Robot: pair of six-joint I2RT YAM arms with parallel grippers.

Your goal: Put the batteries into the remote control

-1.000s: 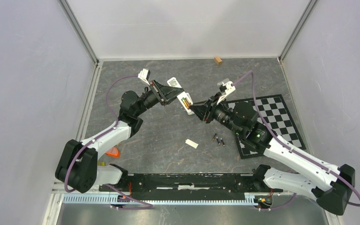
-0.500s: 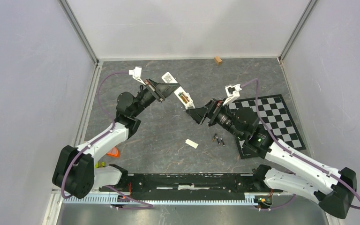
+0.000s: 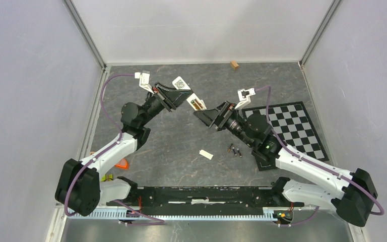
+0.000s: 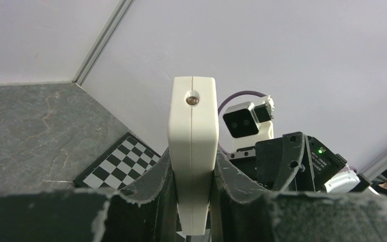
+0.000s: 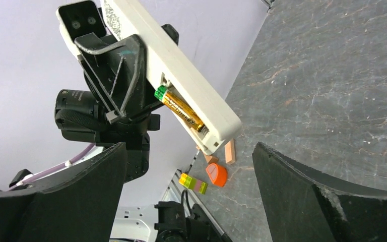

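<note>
My left gripper (image 3: 177,96) holds the long white remote control (image 3: 182,84) in the air above the table's back middle, shut on its sides (image 4: 192,151). The back faces my right wrist camera, with the battery bay open. One gold battery with a green end (image 5: 179,107) lies in that bay (image 3: 197,104). My right gripper (image 3: 207,113) hangs just right of the remote's bay end, open, with nothing between its fingers (image 5: 189,149). Three dark batteries (image 3: 235,149) lie on the table right of centre.
A small white cover piece (image 3: 206,154) lies on the table near the middle. A checkerboard mat (image 3: 295,126) lies at the right, a wooden block (image 3: 234,64) by the back wall. An orange piece (image 5: 215,174), a yellow-green brick (image 5: 193,183) and wooden bits (image 5: 229,151) sit at the near left.
My right gripper has opened wide and drawn slightly back from the remote's bay, leaving the gold battery inside. The left arm has shifted the remote a little left and back.
</note>
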